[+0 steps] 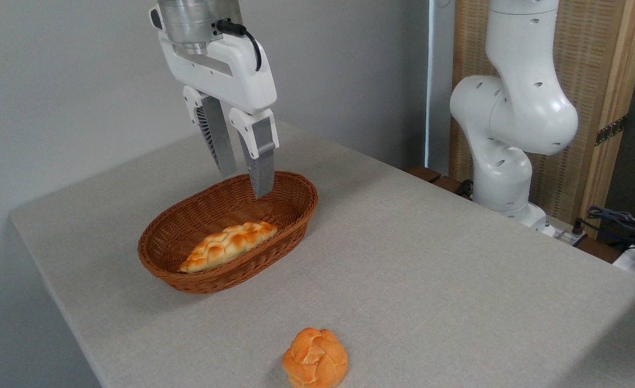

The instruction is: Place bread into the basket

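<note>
In the frame's left centre, the bread (228,246) lies inside the basket (296,207). My gripper (246,182) hangs above, jaws apart and empty; I should lift straight, clear of the rim.

No lettering, labels, brand marks, numbers or signs can be read on any surface or object pictured at the table.

Glossy white arm (517,108) — rounded joints, silver wrist collar, black cable, grey jaws
</note>
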You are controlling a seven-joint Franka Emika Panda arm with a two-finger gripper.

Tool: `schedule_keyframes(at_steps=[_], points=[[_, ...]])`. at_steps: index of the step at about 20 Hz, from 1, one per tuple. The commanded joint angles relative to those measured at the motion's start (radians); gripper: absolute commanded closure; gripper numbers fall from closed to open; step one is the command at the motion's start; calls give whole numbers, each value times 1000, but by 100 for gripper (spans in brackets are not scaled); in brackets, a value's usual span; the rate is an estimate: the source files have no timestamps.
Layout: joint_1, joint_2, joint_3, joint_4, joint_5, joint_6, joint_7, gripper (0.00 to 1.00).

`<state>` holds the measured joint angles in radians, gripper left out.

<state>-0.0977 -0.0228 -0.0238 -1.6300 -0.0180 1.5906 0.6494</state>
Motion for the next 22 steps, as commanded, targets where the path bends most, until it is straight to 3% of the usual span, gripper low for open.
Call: schedule_keyframes(at_steps=[1, 6, 22], points=[[-7, 8, 8, 24, 13, -32, -11, 0], [-3, 6, 41, 36, 13, -26, -8, 0], [-3, 3, 39, 36, 13, -14, -8, 0]])
